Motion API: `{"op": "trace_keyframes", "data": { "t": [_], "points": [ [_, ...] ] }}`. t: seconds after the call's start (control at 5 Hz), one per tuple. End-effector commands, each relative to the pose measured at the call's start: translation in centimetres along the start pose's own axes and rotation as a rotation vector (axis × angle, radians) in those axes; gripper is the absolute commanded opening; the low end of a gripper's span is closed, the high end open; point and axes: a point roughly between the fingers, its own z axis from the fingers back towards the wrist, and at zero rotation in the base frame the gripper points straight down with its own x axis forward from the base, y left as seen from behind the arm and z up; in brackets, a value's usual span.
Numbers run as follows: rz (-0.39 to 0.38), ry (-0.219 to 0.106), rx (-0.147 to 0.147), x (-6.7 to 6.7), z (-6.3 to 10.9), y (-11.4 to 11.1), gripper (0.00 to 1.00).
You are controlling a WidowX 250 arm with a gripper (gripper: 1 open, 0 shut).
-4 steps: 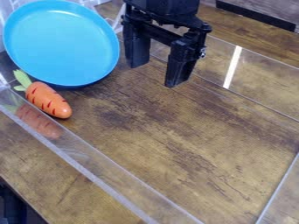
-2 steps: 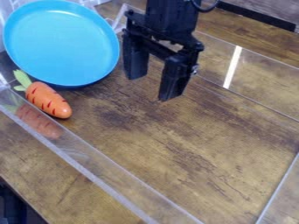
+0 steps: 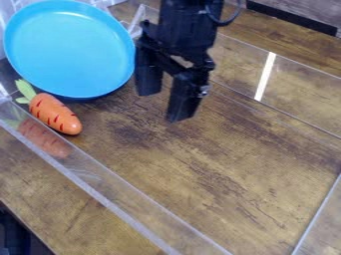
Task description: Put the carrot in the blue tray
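The orange carrot (image 3: 55,113) with a green leafy top lies on the wooden table at the left, just below the blue tray (image 3: 67,47). That round tray rests at the upper left with nothing in it. My gripper (image 3: 164,92) hangs over the table to the right of the tray's edge, open, with nothing between its two dark fingers (image 3: 182,101). It is well to the right of the carrot and higher in the picture.
A clear plastic wall (image 3: 100,184) runs diagonally along the table's near-left side, close in front of the carrot. A bright light streak reflects off the clear plastic at the right.
The gripper has moved left and down in the picture, toward the carrot's side of the table, staying open. Carrot and tray have not moved.
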Motion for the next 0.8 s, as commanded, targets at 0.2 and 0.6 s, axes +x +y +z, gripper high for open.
{"op": "trace_keyframes", "data": {
  "t": [0.2, 0.6],
  "points": [
    [-0.21, -0.025, 0.049, -3.0, 0.3, 3.6, 1.0],
    [-0.385, 0.018, 0.096, -4.7, -0.1, 8.5, 1.0]
  ]
}}
